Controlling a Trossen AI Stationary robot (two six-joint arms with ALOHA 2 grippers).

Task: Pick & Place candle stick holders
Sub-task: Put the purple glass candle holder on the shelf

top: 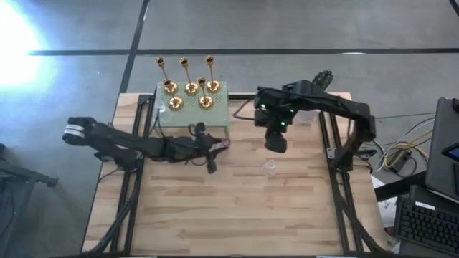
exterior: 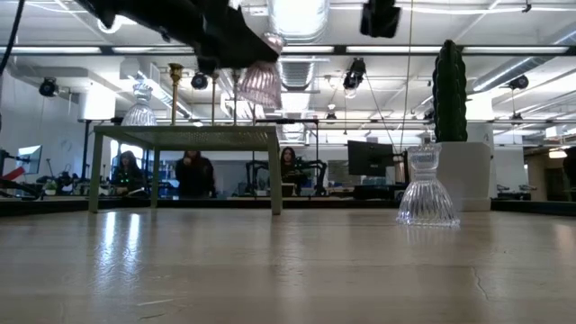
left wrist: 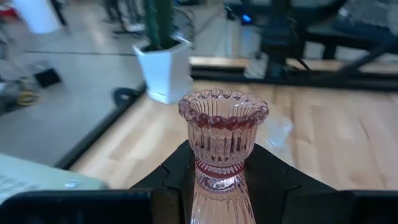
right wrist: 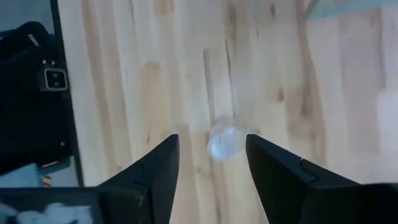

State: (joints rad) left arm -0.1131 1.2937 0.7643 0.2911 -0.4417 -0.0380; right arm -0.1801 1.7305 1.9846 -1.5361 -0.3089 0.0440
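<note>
Wooden table [top: 215, 215]: left gripper [top: 212, 147] clamps a pink glass holder [left wrist: 222, 134] aloft beside the green stand [top: 215, 115]; right gripper [right wrist: 208, 168] hangs wide above a clear holder [top: 270, 168].

A: fyi you can't see the base of the pink glass holder [left wrist: 222, 134] in your left wrist view, frame edge cuts it off & the fingers [left wrist: 166, 180] cover the sides.

B: yep. In low view the cactus [exterior: 450, 90] pot sits partly behind the clear glass holder [exterior: 426, 189]. People in bkgd too small to make out.
</note>
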